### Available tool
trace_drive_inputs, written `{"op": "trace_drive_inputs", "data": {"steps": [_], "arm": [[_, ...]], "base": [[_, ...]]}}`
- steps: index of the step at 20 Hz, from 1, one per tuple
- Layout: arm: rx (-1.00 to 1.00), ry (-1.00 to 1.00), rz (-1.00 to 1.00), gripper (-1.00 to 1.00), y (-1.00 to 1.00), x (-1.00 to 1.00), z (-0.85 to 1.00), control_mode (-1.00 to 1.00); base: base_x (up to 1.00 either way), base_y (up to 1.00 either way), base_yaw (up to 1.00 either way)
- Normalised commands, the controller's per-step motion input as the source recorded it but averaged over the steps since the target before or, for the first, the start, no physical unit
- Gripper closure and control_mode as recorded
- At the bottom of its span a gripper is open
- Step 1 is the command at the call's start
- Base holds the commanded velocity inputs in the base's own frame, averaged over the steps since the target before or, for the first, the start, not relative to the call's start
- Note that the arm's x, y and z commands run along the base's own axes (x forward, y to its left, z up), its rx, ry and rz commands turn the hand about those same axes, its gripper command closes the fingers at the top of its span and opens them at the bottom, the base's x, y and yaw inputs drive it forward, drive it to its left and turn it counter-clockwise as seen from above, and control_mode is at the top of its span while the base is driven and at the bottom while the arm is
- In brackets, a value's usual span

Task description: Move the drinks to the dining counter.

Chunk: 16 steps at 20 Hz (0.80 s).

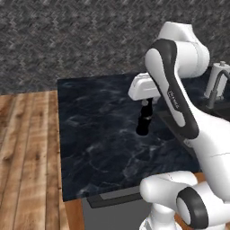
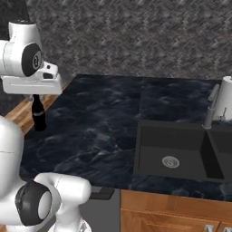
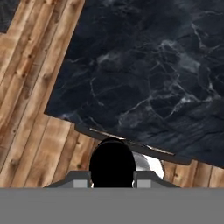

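A small dark bottle (image 1: pixel 144 124) with a narrow neck, one of the drinks, stands upright over the black marble dining counter (image 1: pixel 99 143), near its left end. My gripper (image 1: pixel 146 104) reaches down from above and is shut on the bottle's neck. From the right base, the bottle (image 2: pixel 39 117) hangs below my gripper (image 2: pixel 36 98) at the counter's (image 2: pixel 99 122) left end. In the hand view the bottle's round black top (image 3: pixel 112 164) sits between my fingertips, with the counter's (image 3: pixel 144 78) edge beyond. Whether the bottle's base touches the slab I cannot tell.
A black sink (image 2: pixel 176 156) is sunk into the counter's right part, with a grey faucet (image 2: pixel 211 108) and a white cylinder (image 2: pixel 225 97) behind it. Wooden floor (image 1: pixel 27 157) lies left of the slab. A grey stone wall (image 1: pixel 81 40) closes the back.
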Motion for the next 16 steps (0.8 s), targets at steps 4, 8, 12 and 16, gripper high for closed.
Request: {"op": "trace_drive_inputs", "data": {"steps": [4,8,12,16], "arm": [[0.0,0.07,0.03,1.0,0.0,0.54,-0.46,-1.0],[-0.01,0.0,0.04,1.0,0.0,0.52,-0.48,-1.0],[-0.02,0.0,0.04,1.0,0.0,0.57,-0.54,-1.0],[-0.04,0.0,0.04,1.0,0.0,0.59,-0.53,-1.0]], "base": [[0.0,0.0,0.0],[0.0,0.0,0.0],[0.0,0.0,0.0],[0.0,0.0,0.0]]}}
